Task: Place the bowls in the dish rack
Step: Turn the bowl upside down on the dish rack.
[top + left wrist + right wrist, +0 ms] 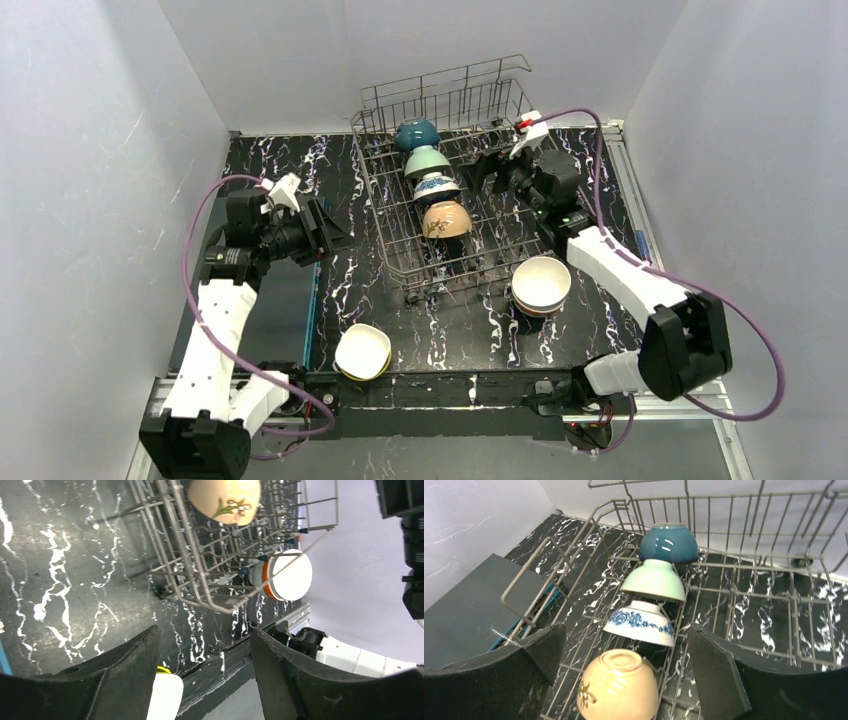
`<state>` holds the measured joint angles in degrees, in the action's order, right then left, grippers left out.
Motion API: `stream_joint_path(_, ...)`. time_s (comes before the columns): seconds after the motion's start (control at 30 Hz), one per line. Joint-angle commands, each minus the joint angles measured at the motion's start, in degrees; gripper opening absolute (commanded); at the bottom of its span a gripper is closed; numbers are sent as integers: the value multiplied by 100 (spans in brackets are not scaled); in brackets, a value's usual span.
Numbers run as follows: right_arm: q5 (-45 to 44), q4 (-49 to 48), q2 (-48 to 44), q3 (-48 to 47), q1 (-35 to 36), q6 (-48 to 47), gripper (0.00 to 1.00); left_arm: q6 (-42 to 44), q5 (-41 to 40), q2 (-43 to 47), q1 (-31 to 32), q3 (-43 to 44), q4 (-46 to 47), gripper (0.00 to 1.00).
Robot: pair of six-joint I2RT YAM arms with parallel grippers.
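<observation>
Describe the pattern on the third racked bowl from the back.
Blue-flowered white round bowl; right wrist view.

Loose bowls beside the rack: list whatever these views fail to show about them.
- Right stack: top view, seen from above, so the number of bowls is unclear.
- Same stack, left wrist view: dish rack wires cross it.
- Near stack: left wrist view, left gripper and the bottom edge hide most of it.

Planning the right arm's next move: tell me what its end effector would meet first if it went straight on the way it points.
Probably the tan bowl in the dish rack, nearest ahead of the open right end effector. Depth is unclear; the blue-patterned bowl behind it could come first.
</observation>
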<state>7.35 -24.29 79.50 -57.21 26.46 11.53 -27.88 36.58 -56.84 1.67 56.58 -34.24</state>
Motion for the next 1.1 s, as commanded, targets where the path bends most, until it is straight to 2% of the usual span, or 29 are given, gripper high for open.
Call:
stream_joint_path(0.0, 4, 1142, -550, -26, -265, 630, 99, -305, 132, 511, 330, 184, -114, 62)
stream_joint_path(0.13, 781, 1256, -684, 29, -913, 1272, 99, -196, -351, 412, 1063, 862, -106, 62)
stream_joint_path(0.3, 1809, 879, -561, 202, -1824, 2367, 98, -76, -630, -233, 1975, 1603, 137, 62)
stream_joint_path(0.47, 2110, 582, -513, 452, -2308, 3050, 97, 52, -1052, -1085, 3186, 1923, 512, 62)
stream_joint_path(0.77, 1327, 2081, -589, 79, -2400, 2237, 99, 821, -1320, -3378, 5080, 3496, 430, 63)
stream_joint_path(0.93, 293, 3174, -668, -376, -2408, 1547, 99, 1256, -1546, -4659, 5699, 4766, -27, 65)
stream_joint_path(1.07, -1015, 3729, -744, -686, -2408, 1175, 99, 1466, -1696, -5273, 5937, 5256, -115, 67)
